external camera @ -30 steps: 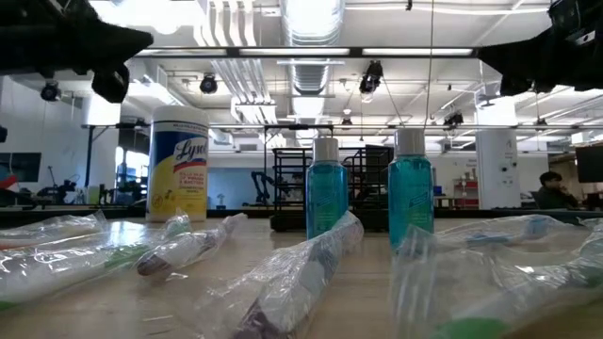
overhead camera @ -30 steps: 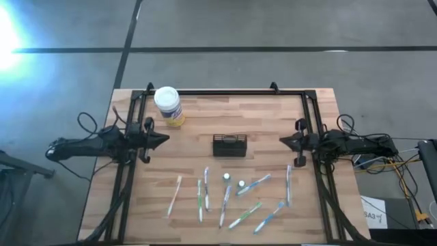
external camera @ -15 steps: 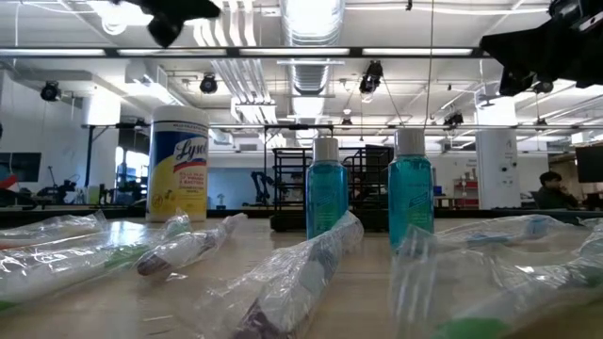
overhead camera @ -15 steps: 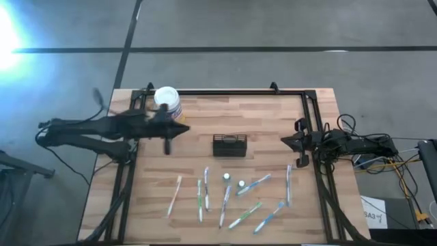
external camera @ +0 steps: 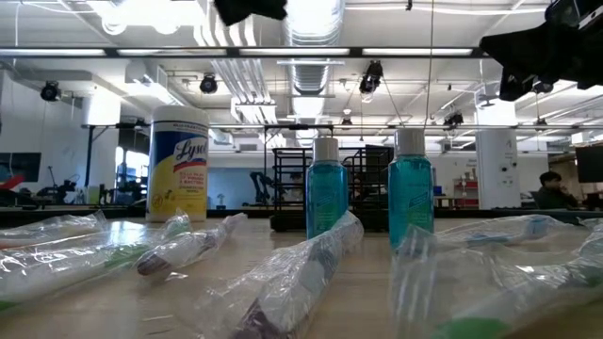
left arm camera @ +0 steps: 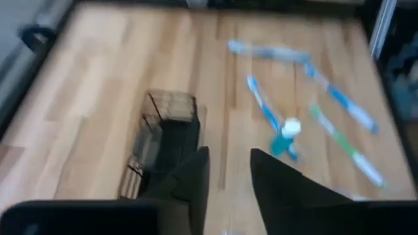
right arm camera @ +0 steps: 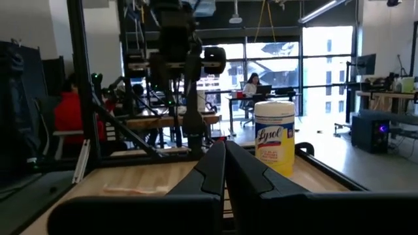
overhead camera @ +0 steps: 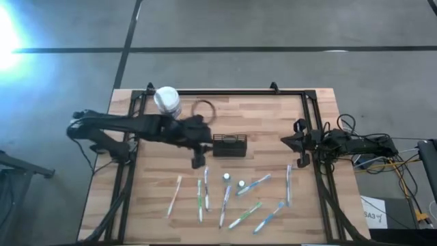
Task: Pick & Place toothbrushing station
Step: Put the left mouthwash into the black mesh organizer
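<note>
The toothbrushing station, a small black mesh box, stands on its base at the middle of the wooden table; it also shows in the left wrist view. My left gripper hangs in the air just left of the station, tipped downward. Its fingers are open with nothing between them. My right gripper waits at the table's right edge, shut and holding nothing.
Several wrapped toothbrushes lie across the near half of the table, with two small blue bottles among them. A white-lidded wipes jar stands at the far left. Black frame rails border the table.
My left arm has swung out from the table's left edge toward the middle and risen. Its gripper has tipped downward and now stands beside the station. Nothing on the table has moved.
</note>
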Robot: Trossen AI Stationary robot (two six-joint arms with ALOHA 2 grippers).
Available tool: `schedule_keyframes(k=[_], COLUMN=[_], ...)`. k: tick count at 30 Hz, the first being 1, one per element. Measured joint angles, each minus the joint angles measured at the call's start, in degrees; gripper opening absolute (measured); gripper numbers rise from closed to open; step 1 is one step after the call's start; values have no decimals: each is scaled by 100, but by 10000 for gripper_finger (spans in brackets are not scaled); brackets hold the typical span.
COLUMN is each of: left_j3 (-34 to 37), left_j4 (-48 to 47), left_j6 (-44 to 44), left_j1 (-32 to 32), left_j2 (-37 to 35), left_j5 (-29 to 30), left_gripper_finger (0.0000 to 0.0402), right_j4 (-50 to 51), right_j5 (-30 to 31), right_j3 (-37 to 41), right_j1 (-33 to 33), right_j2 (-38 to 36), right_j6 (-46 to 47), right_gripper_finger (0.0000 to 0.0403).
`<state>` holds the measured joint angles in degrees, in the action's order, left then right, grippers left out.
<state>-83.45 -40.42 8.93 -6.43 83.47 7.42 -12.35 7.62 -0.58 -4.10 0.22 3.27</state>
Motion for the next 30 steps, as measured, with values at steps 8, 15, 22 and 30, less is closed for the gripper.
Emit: schedule_keyframes(k=[8,15,22,30], left_j3=[-2281,-3255,-3282,-3055], left_j4=[-1663,-2139,-2239,-2230], left_j6=[-293,-702,-704,-691], left_j1=[-379,-421,-425,-421], left_j2=[1962,3087,3441,3606], left_j5=[-86,-842,-1015,-1030], left_gripper_finger=[180,199,202,202], right_j4=[64,129,170,233], right_j5=[-3,-3,-3,-3], right_j3=[2,4,4,4], right_j1=[2,4,2,2], right_j2=[120,180,187,226], right_j6=[238,236,234,258], right_gripper_finger=[8,8,8,8])
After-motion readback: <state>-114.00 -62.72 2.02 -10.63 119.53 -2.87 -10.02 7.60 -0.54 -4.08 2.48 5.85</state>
